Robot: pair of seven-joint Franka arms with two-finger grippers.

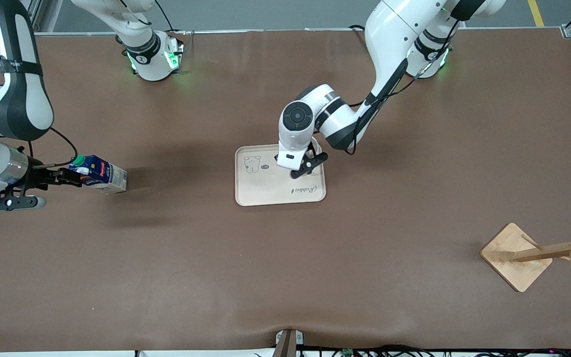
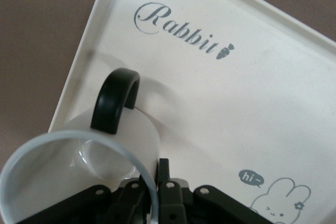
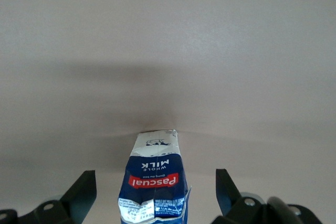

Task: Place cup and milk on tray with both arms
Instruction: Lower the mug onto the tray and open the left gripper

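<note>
The left end effector [image 1: 301, 168] is over the tray [image 1: 265, 191], its fingers [image 2: 164, 182] narrow on the rim of the cup [image 2: 79, 177], which sits on the tray at the edge toward the left arm's end. The right end effector [image 1: 65, 177] stands wide around the milk [image 1: 99, 173], which is on the counter [image 1: 285, 272] toward the right arm's end, well apart from the tray.

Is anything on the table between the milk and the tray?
Nothing visible. The milk stands between the right tool's open fingers at the right arm's end; only bare table lies between it and the tray. On the tray, the left tool pinches the cup's rim, leaving bare tray beside it.
</note>
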